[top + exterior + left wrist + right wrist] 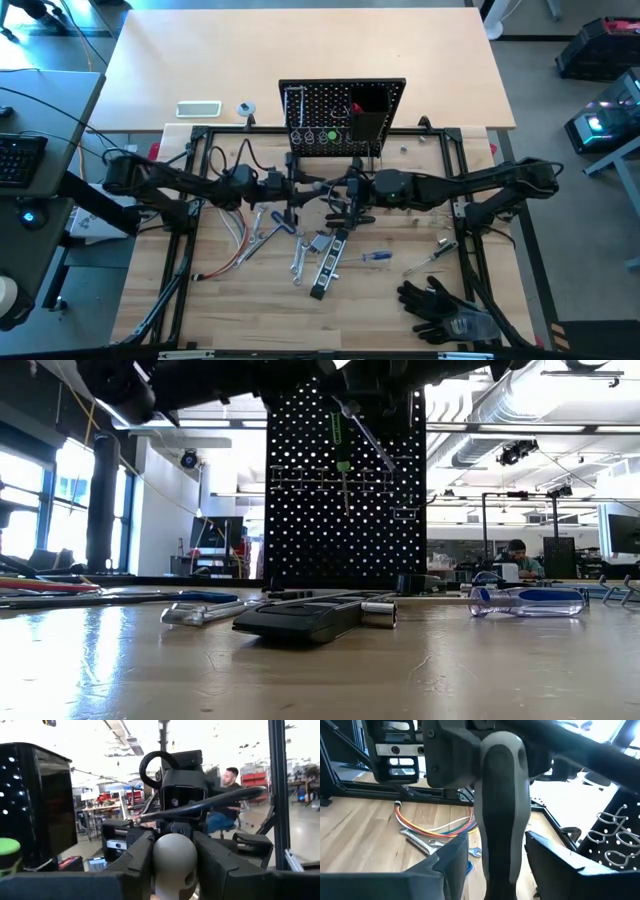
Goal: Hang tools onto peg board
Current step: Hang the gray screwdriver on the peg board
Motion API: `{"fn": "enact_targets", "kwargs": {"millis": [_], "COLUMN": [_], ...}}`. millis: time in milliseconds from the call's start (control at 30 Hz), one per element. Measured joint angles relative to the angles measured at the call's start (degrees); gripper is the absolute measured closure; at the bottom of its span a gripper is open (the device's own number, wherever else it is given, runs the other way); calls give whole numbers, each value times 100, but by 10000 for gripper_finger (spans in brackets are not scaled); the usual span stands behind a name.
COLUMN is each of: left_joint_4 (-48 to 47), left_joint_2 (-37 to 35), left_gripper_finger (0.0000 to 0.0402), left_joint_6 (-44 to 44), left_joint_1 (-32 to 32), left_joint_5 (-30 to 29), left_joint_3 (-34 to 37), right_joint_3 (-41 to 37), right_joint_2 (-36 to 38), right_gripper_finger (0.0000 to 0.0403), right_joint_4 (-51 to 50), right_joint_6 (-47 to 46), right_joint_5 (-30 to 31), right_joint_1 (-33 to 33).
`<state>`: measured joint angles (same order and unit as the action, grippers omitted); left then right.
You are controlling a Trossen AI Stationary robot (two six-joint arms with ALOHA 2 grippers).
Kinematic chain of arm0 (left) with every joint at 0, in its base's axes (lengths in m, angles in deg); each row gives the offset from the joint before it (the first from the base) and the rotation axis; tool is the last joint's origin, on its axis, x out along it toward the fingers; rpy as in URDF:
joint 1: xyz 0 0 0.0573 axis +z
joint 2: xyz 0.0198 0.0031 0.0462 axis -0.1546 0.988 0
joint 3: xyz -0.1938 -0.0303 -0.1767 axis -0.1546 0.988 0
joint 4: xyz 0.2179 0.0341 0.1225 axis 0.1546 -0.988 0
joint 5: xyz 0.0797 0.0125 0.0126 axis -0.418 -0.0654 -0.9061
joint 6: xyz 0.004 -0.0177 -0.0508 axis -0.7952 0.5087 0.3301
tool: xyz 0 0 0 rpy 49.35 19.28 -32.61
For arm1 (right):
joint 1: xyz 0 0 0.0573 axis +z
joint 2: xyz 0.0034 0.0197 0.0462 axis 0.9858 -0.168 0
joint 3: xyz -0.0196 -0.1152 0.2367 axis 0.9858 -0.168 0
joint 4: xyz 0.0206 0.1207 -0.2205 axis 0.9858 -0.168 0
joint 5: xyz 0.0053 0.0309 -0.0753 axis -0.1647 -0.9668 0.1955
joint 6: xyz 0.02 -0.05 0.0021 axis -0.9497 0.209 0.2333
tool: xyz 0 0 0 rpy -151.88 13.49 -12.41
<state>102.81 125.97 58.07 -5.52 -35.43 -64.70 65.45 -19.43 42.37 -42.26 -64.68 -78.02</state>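
A grey-handled tool hangs in the air in front of the peg board, between my two grippers. My left gripper is shut on it. My right gripper faces it from the table's right side, open, with one finger on each side of the handle. A green-handled driver hangs in the peg board's wire rack. Silver wrenches, a black-silver bar and a blue-handled driver lie flat on the table. My left gripper pinches the rounded butt end of the grey handle between its two fingers. The fingers come about level from the table's left side, and the handle runs along them toward my right gripper. The tool is lifted clear of the table.
A bundle of coloured wires lies at the left and black gloves at the near right. A black bin hangs on the board's front. A phone lies on the far table. A seated person is in the room behind.
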Motion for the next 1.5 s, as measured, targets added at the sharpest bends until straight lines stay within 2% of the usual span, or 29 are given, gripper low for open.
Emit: {"fn": "enact_targets", "kwargs": {"millis": [267, 433, 667, 833, 1067, 1300, 1500], "left_joint_4": [-1243, -1706, -2046, -2600, -2915, -3152, -3156], "left_joint_2": [-911, -1493, -2007, -1885, -1409, -928, -805], "left_gripper_finger": [303, 303, 303, 303, 303, 303, 303], "left_joint_6": [-482, -857, -1408, -1842, -2410, -2750, -2898], "left_joint_1": [-7, -1, -2, -2, -2, -2, -83], "left_joint_5": [-467, -854, -1440, -1855, -2280, -2604, -2732], "left_joint_3": [0, 0, -69, -507, -1142, -1542, -1663], "right_joint_3": [0, 0, 0, -2, -2, -2, -2], "right_joint_2": [21, 98, 140, 140, 140, 140, 140], "right_gripper_finger": [210, 209, 209, 208, 208, 208, 208], "right_joint_4": [-103, -465, -1475, -2021, -2318, -2451, -2546], "right_joint_6": [100, -43, -262, -558, -782, -823, -826], "right_joint_5": [213, 265, 938, 1319, 1697, 1798, 1888], "right_joint_1": [-2, 18, 361, 628, 893, 1051, 1099]}}
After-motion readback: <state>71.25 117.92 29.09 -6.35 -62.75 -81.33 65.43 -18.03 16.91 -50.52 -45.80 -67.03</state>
